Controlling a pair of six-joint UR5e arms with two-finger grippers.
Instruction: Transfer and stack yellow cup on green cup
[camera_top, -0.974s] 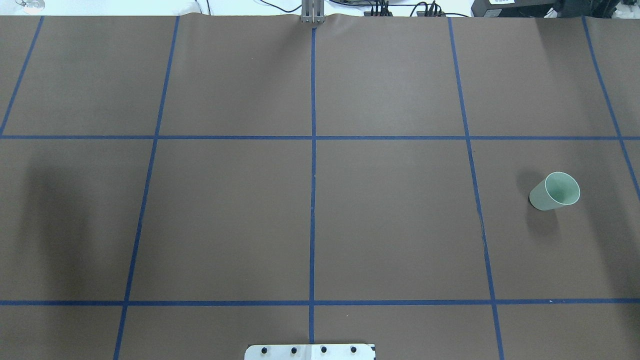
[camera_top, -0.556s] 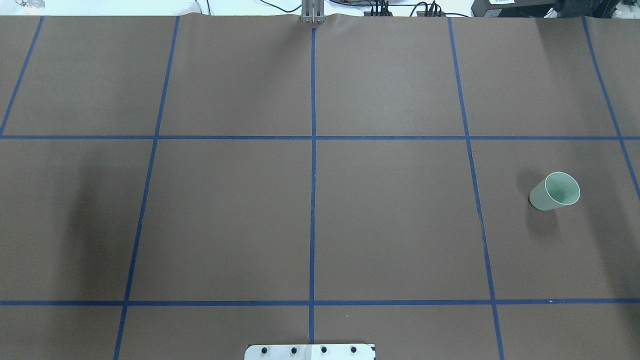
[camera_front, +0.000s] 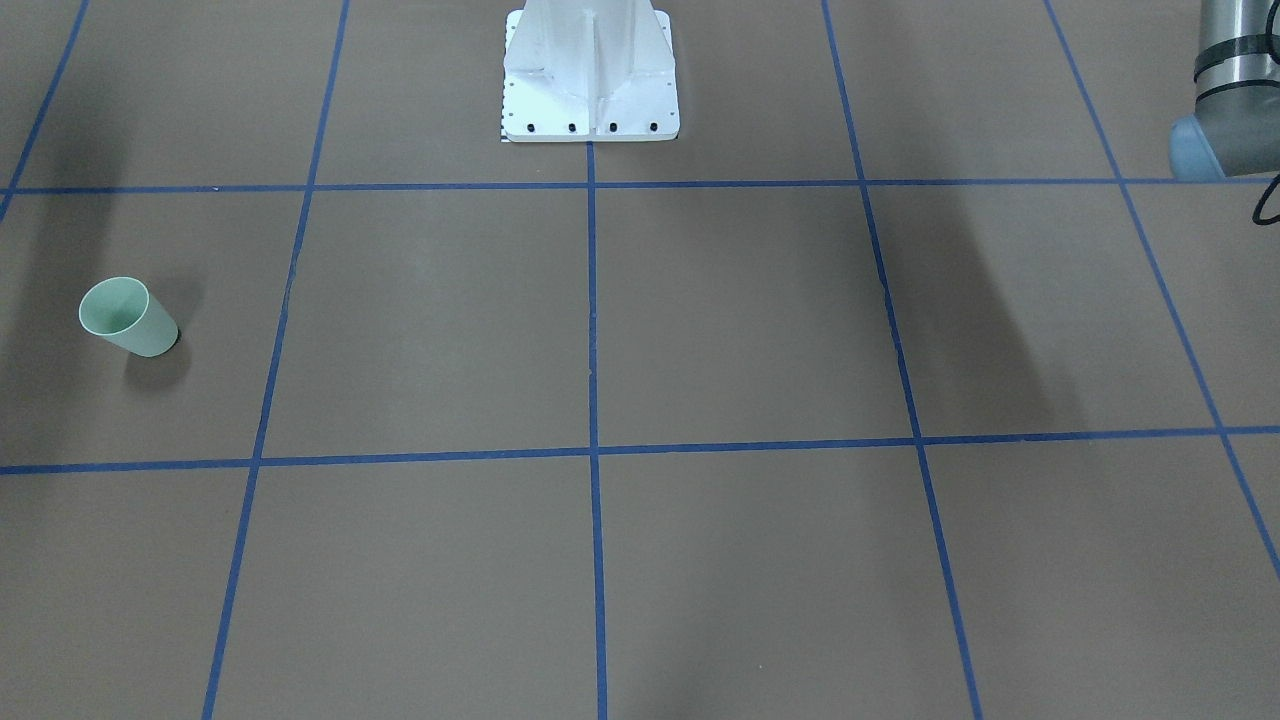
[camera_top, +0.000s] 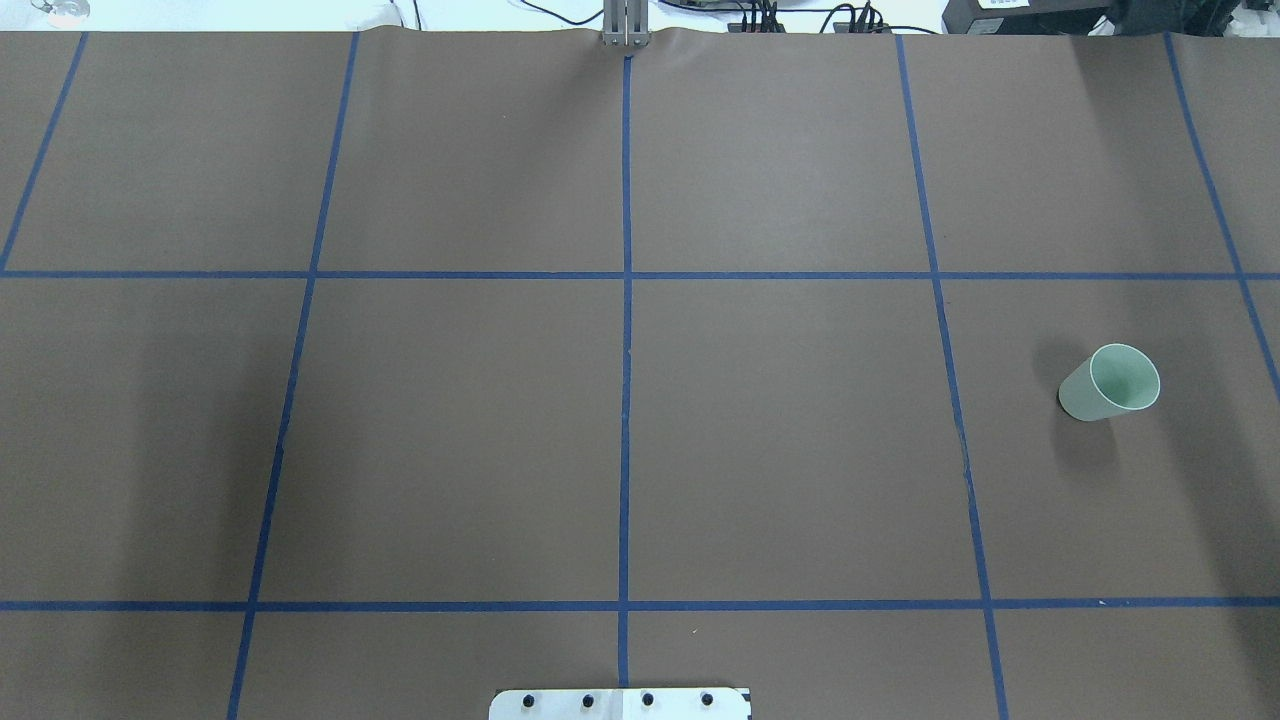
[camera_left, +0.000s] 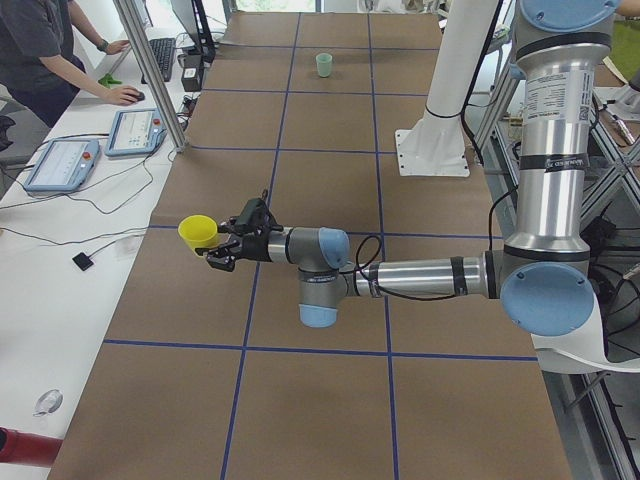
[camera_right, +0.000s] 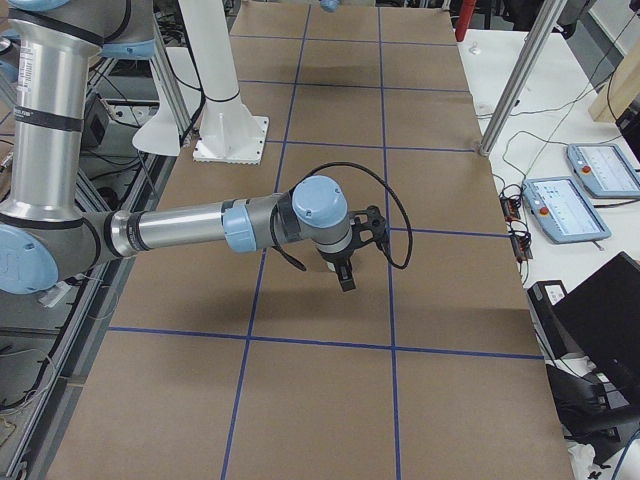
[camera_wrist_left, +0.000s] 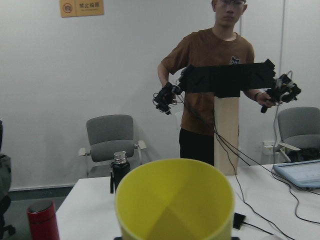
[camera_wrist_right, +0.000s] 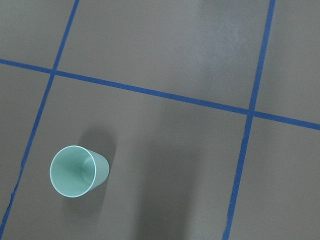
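Observation:
The green cup (camera_top: 1108, 383) stands upright on the brown table at my right side, also seen in the front-facing view (camera_front: 128, 317), far away in the exterior left view (camera_left: 324, 64) and from above in the right wrist view (camera_wrist_right: 77, 171). The yellow cup (camera_left: 198, 233) is in the air at the left gripper (camera_left: 222, 248), over the table's left edge. Its open rim fills the bottom of the left wrist view (camera_wrist_left: 175, 200). That gripper is shut on it. The right gripper (camera_right: 345, 275) hangs above the table, pointing down; it is open.
The white robot pedestal (camera_front: 590, 75) stands at the table's near middle. A left arm joint (camera_front: 1225, 90) shows at the edge. A person (camera_left: 50, 50) works at a side desk with tablets (camera_left: 135, 130). Another person (camera_wrist_left: 215, 75) and bottles (camera_wrist_left: 119, 170) face the left wrist.
In the overhead view the arm's shadow on the left of the table has drifted right and faded. The green cup has not moved.

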